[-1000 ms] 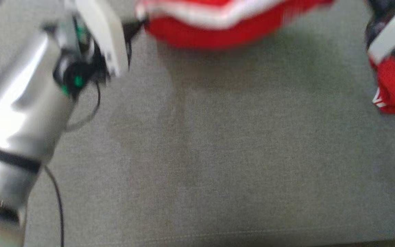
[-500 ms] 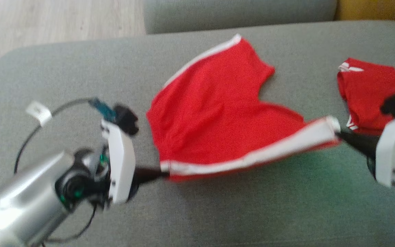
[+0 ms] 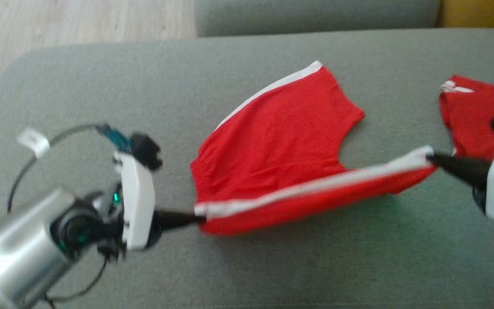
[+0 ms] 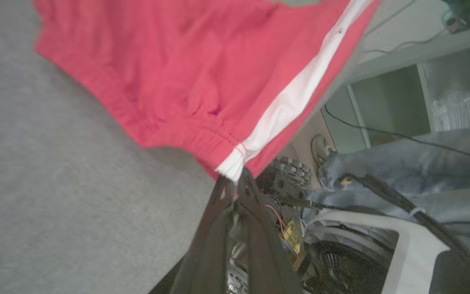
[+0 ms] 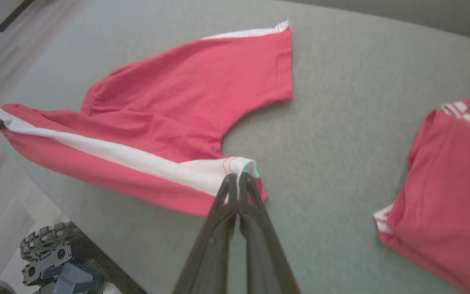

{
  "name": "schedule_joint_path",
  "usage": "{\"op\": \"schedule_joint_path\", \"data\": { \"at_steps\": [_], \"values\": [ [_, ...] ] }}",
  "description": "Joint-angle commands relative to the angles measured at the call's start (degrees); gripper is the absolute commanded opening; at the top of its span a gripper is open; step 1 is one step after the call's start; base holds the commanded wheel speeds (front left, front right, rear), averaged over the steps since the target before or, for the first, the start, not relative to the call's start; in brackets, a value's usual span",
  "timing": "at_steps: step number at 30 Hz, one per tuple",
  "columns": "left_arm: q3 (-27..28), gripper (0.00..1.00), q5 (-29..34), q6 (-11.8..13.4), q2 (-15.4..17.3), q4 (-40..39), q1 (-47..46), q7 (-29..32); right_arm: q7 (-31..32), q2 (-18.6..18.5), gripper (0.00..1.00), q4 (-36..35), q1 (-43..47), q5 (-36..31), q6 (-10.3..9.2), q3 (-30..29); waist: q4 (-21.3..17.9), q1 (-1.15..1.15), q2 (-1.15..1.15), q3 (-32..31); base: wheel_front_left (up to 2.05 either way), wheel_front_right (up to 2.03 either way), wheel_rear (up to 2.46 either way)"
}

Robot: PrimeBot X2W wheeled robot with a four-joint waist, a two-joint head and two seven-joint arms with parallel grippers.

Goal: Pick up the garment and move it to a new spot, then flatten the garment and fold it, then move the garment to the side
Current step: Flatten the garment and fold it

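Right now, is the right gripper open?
No, the right gripper is pinched shut on the white-striped hem corner of the shorts.

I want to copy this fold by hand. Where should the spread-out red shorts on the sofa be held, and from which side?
Likely the two ends of the near white stripe: waistband corner from the left, leg hem corner from the right, where the left gripper and right gripper pinch now. That straight edge pulls taut while the rest of the shorts lies on the sofa.
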Motion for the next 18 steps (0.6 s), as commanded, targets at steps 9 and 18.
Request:
{"op": "schedule_joint_path", "data": {
  "at_steps": [9,18],
  "values": [
    [7.3,0.0,-1.58,-0.02,-3.39,6.6,-12.53,0.05,1.69,4.97,0.0,7.23,-9.15,-0.47,0.39,-4.98,6.02,0.0,0.0,9.47,0.0,0.0,0.0],
    [9.39,0.0,-1.2,-0.25,-7.82,11.65,-18.17,-2.09,2.2,8.25,0.0,14.14,-19.35,-2.24,0.39,-5.12,9.93,0.0,0.0,16.78,0.0,0.0,0.0]
  ]
}}
